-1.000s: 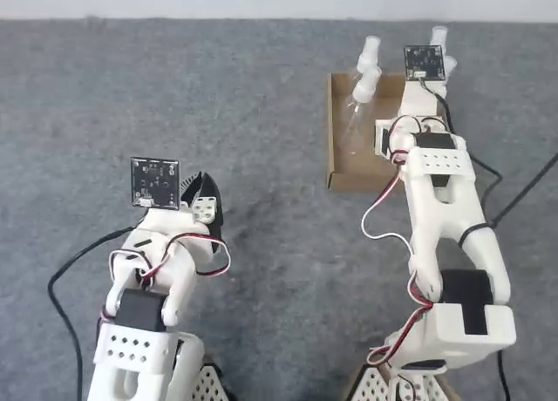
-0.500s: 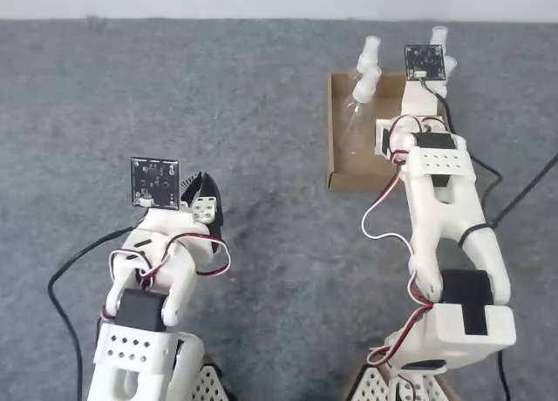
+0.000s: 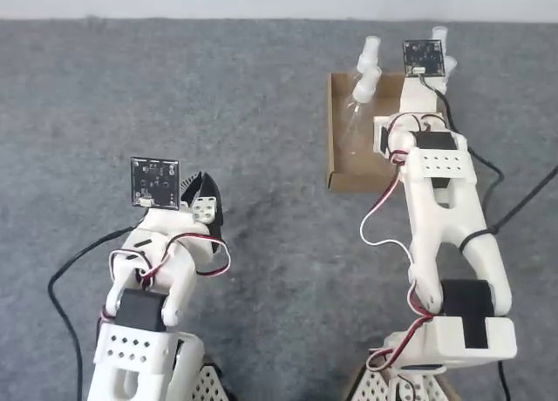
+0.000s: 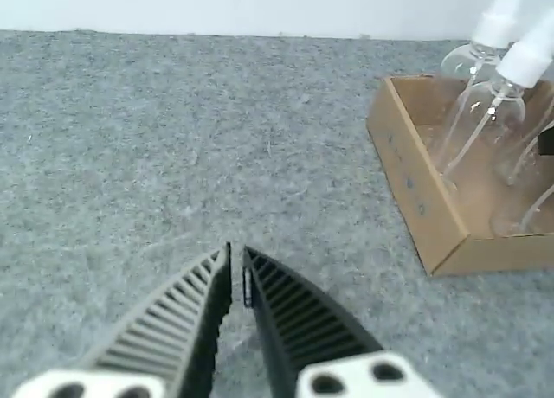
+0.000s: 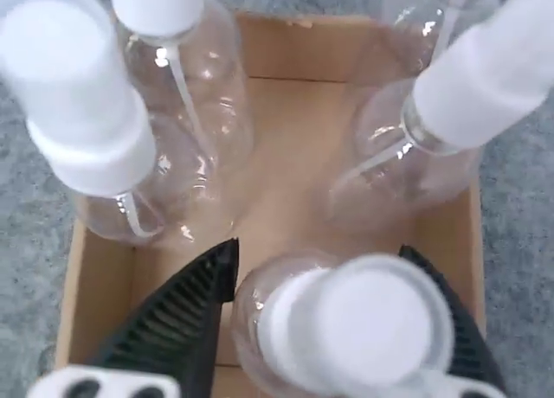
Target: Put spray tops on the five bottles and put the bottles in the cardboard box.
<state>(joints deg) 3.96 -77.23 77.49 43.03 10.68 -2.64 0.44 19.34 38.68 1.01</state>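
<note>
Boxing the fifth bottle (image 5: pixel 355 329), seemingly the last step.
Your right gripper (image 5: pixel 318 247) is part open around it in the cardboard box (image 5: pixel 286 138); left gripper (image 3: pixel 207 192), lower left, sits pinched narrow. Next: draw the right gripper away.

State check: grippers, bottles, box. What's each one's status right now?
left gripper: shut, empty, above the carpet.
right gripper: around one bottle inside the box, part open.
bottle at the right gripper: in the box, spray top on.
four other bottles: in the box, spray tops on.
cardboard box: open-topped, on the carpet, holding the bottles.
</note>
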